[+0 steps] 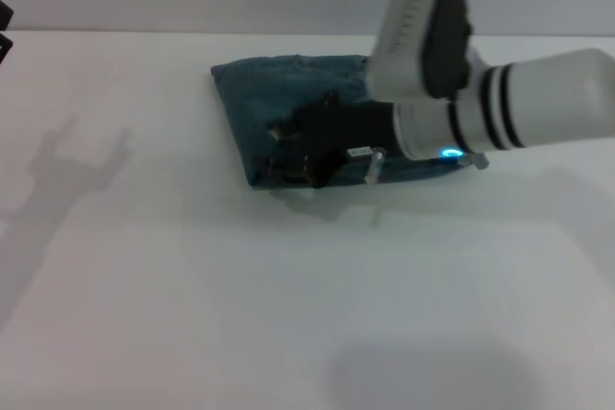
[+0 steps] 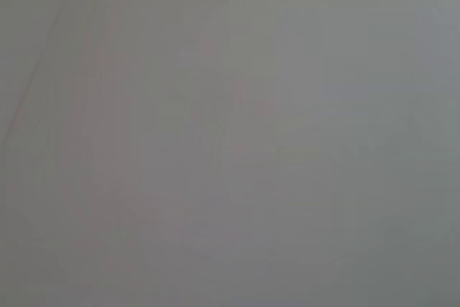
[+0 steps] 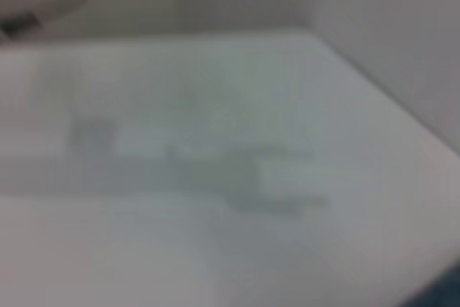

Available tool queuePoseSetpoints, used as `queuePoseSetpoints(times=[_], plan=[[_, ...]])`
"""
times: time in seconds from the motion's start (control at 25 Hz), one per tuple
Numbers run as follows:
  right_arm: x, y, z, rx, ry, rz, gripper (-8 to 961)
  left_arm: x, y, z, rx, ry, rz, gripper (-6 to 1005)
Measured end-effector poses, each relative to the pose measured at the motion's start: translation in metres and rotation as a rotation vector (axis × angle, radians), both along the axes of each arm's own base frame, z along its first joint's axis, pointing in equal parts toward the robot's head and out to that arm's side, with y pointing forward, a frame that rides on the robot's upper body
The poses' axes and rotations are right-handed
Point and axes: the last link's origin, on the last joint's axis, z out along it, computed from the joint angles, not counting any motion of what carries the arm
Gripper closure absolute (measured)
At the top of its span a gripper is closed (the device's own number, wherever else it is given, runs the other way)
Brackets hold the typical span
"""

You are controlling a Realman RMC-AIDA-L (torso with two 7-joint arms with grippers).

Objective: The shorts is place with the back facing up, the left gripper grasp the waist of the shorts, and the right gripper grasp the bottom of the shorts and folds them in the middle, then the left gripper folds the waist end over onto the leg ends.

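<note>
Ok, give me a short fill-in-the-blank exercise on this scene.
1. The shorts lie folded on a ___ table.
2. The right tool is over the ___.
3. Its arm reaches in from the robot's ___ side.
4. The left tool barely shows at the head view's ___ edge.
Missing: white; shorts; right; left.

Soft, even light is falling on the white table (image 1: 192,285), casting a faint arm shadow at the left (edges diffuse). The left wrist view is showing only grey blur; the right wrist view is looking perhaps defocused.
</note>
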Motion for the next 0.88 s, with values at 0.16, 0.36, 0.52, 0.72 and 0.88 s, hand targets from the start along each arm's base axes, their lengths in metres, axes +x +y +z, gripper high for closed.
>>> queuePoseSetpoints(times=[0.16,0.36,0.52,0.72,0.88], plan=[[0.004,-0.014,0.026,0.056,0.175,0.032,500,-0.004,0.003,0.002,0.006,-0.002,0.031,154],[0.029,-0.024,0.067,0.209,0.429,0.041,500,-0.007,0.012,0.007,0.023,-0.001,0.068,153],[0.058,-0.026,0.089,0.414,0.559,0.036,500,-0.008,0.023,0.009,0.033,0.000,0.101,153],[0.095,-0.026,0.113,0.746,0.671,0.023,500,-0.007,0.029,0.010,0.061,0.029,0.117,153],[0.122,-0.030,0.136,1.020,0.720,-0.008,500,-0.008,0.029,0.016,0.102,0.042,0.128,153]])
